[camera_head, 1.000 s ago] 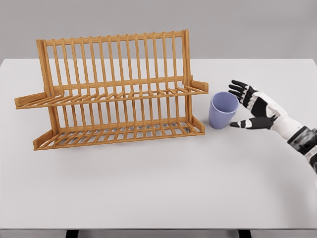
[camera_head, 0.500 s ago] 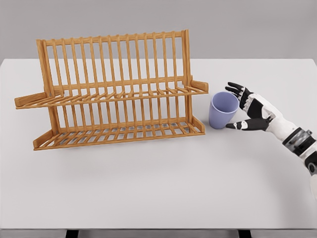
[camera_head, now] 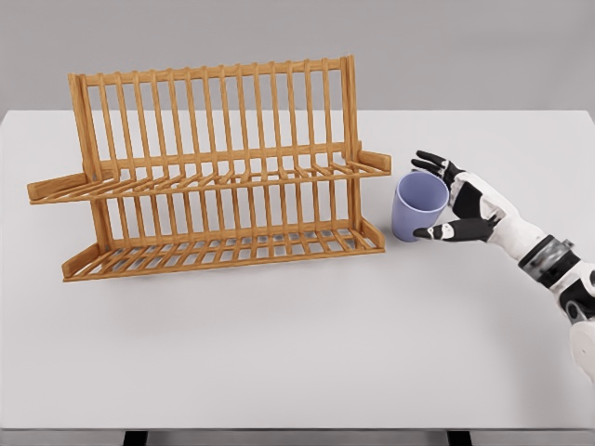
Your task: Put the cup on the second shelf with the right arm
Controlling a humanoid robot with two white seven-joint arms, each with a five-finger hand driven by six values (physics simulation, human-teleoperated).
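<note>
- Cup [camera_head: 417,206] upright on the white surface [camera_head: 297,334], just off the right end of the wooden dish rack [camera_head: 214,167], level with the rack's lower tier.
- Right robot hand [camera_head: 444,200] immediately on the cup's far side from the rack, fingers spread and cupped toward the wall, thumb low, other fingers near the rim.
- Nothing held yet; contact with the cup wall too close to judge.
- Long axis of the cup vertical, mouth up, so a sideways wrap seems the fitting grasp.
- Only this robot hand near the cup; left one out of sight.
- Second shelf [camera_head: 223,177] up and away from the cup, across the rack's right end post.
- Cup pale lilac-blue, smooth, tapered toward the base, no handle visible, inside apparently empty.
</note>
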